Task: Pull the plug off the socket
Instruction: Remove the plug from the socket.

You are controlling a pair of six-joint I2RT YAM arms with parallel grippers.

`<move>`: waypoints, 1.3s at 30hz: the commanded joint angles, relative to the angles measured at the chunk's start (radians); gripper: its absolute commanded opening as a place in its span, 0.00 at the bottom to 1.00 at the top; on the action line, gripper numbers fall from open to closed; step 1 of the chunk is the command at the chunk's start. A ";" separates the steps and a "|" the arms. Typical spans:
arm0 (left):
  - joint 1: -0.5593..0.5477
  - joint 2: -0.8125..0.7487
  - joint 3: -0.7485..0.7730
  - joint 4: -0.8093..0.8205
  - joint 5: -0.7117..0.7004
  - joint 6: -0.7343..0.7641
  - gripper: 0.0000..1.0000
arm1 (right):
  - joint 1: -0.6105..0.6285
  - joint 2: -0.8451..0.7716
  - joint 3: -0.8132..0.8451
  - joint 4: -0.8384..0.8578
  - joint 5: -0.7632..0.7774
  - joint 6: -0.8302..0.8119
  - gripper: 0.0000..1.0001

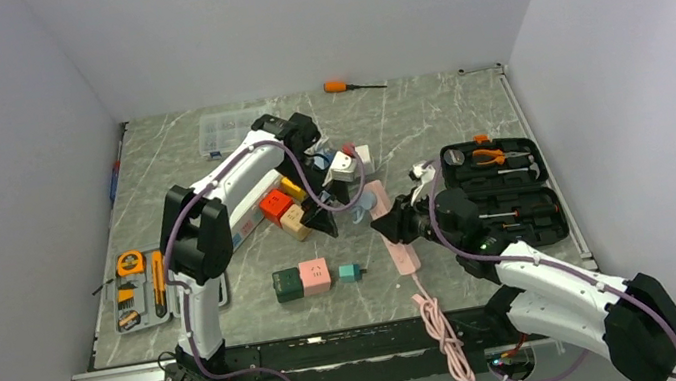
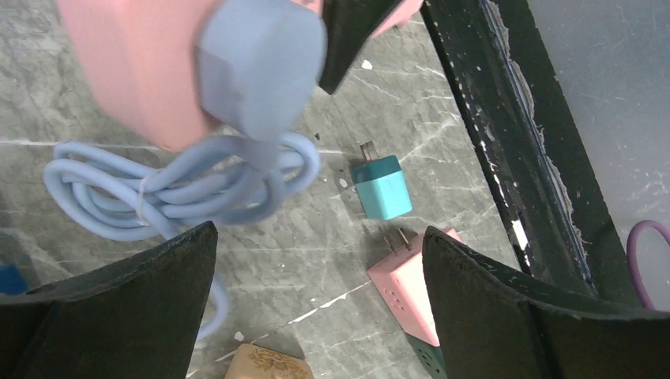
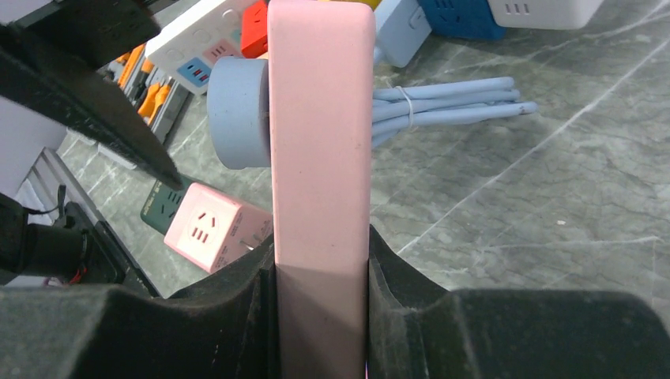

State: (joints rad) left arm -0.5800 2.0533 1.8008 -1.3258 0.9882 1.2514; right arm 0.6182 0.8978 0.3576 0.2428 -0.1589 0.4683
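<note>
**Plug seated in strip, left jaws wide open around nothing**

Right gripper [image 3: 320, 257]: clamped on the pink power strip [image 3: 320, 118], one finger on each long side. The strip stands on edge between the pads and runs across the wrist camera's view. Firm hold, no visible gap at either pad.

Blue plug [image 3: 237, 110]: sits flush against the left face of the strip, roughly halfway along the visible length. No prongs showing, so it reads as fully in the socket. Its blue cable [image 2: 158, 189] hangs coiled and tied above the table [image 3: 553, 197], just beside the strip.

Left gripper [image 2: 320, 237]: jaws spread wide and holding nothing. Both fingers are clear of the plug, which sits beyond the tips in the left wrist view (plug and strip are blurred there, too close to the lens). In the top view this gripper hangs near the strip, on its left side.

Nearby clutter:
- teal adapter [image 2: 382, 187], prongs visible, lying on the table between the open fingers in the left wrist view
- pink cube socket [image 3: 207, 229], touching a dark green cube [image 3: 160, 207]
- open tool case [image 1: 506, 191], to the right of the right arm
</note>
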 commanded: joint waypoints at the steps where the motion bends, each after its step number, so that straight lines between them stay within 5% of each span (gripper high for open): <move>1: 0.003 -0.040 0.035 0.073 0.022 -0.082 0.99 | 0.052 -0.018 0.063 0.142 -0.007 -0.054 0.00; 12: 0.040 -0.115 0.059 -0.071 0.129 0.129 0.99 | 0.069 -0.058 0.084 0.093 -0.055 -0.098 0.00; 17: 0.033 -0.078 0.303 -0.253 -0.027 0.238 0.99 | 0.069 -0.064 0.098 0.090 -0.073 -0.105 0.00; 23: -0.023 -0.121 0.242 -0.238 -0.134 0.397 0.99 | 0.068 -0.082 0.101 0.089 -0.088 -0.131 0.00; 39: -0.063 0.051 0.246 -0.240 0.037 0.380 0.99 | 0.068 -0.096 0.118 0.109 -0.111 -0.208 0.00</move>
State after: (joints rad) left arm -0.6323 2.0869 1.9965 -1.5314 0.9440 1.6108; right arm 0.6781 0.8486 0.3958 0.1848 -0.2161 0.2981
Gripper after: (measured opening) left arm 0.994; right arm 0.345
